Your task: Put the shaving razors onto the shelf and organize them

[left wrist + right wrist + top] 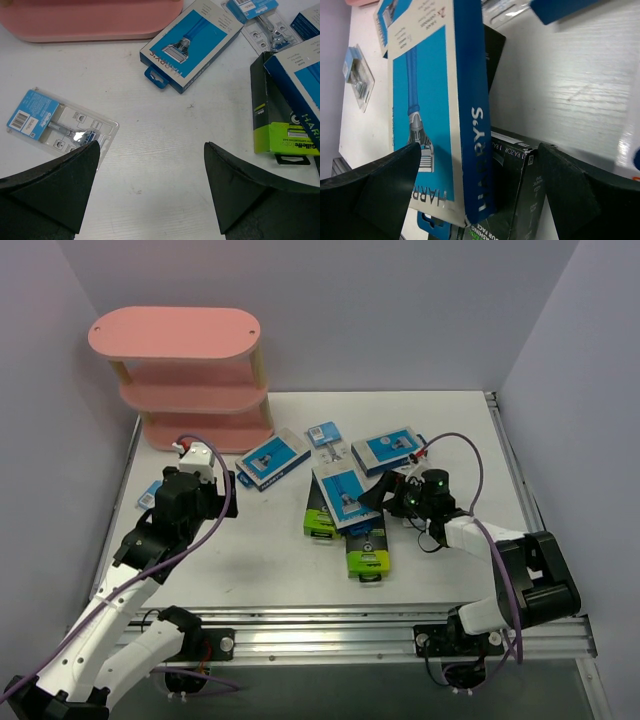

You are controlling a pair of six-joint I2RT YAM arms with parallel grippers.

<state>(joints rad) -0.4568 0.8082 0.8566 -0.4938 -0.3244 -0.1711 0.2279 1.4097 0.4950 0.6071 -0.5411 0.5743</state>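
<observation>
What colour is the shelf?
The shelf is pink, with pale wooden posts; best in top external view.

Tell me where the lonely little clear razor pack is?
Left wrist view: the clear blister pack lies flat at far left, just ahead of the left gripper, near the pink shelf.

A pink shelf (175,335) stands at the far left of the white worktop (260,570). Just in front of it lies the left blue box (272,460), and the right blue box (393,450) lies well apart, with a small clear pack (325,433) between them. The middle blue box (340,495) rests across a green-ended black box (320,522), beside a second black box (366,552). The right hand (383,492) is at its right edge. The left hand (205,472) hovers near the shelf's foot.
</observation>
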